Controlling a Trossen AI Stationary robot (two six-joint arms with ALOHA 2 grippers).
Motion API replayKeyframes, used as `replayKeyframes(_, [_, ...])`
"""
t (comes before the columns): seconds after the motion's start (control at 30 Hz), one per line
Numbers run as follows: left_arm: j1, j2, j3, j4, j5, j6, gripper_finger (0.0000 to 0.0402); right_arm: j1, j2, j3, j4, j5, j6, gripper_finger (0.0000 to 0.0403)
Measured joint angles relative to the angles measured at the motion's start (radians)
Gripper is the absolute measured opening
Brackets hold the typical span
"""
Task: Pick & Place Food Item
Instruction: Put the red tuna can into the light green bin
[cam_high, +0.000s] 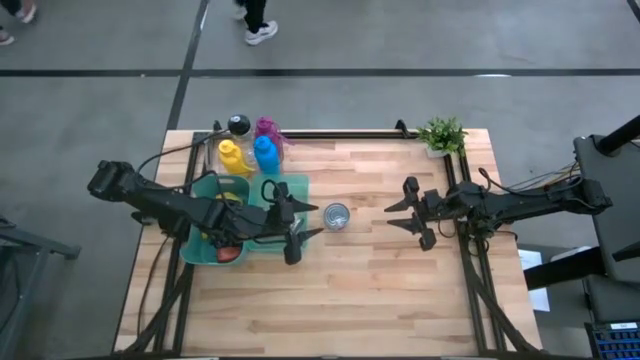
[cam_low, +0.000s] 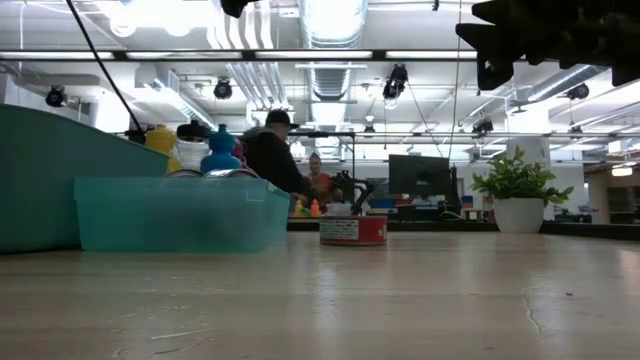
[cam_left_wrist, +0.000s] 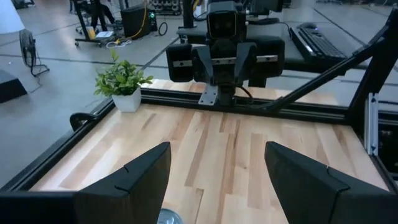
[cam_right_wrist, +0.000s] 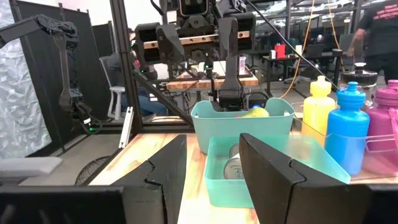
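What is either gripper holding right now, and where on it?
Nothing is held. The left gripper hangs open just left of the can, its fingers empty. The right gripper is part open over bare table, gripping nothing.

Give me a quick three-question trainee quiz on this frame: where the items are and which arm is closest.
1. True or false: the tin can sits inside the teal tray.
2. Which end effector is nearer the can? A) right B) left
3. How many coloured bottles stand at the table's far edge, behind the tray?

Key: 1. False; it stands on the bare table beside the tray. 2. B. 3. Three: yellow bottle, blue bottle, purple bottle.
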Motion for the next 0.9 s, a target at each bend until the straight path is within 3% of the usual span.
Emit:
replayKeyframes(0.4, [0.016, 0.079, 0.0, 0.136, 0.001, -0.033, 0.0265, -0.001, 0.0, 0.0, 0.0, 0.0, 0.0, 0.0147])
replayKeyframes(0.67, [0.091, 0.103, 0.003, 0.137, 0.02, -0.235, 0.0265, -0.001, 0.0, -0.001, 0.0, 0.0, 0.0, 0.0147])
replayKeyframes(0.9, [0.181, 0.127, 0.002, -0.009, 0.109, -0.48, 0.0265, 0.0, 0.0, -0.001, 0.0, 0.0, 0.0, 0.0147])
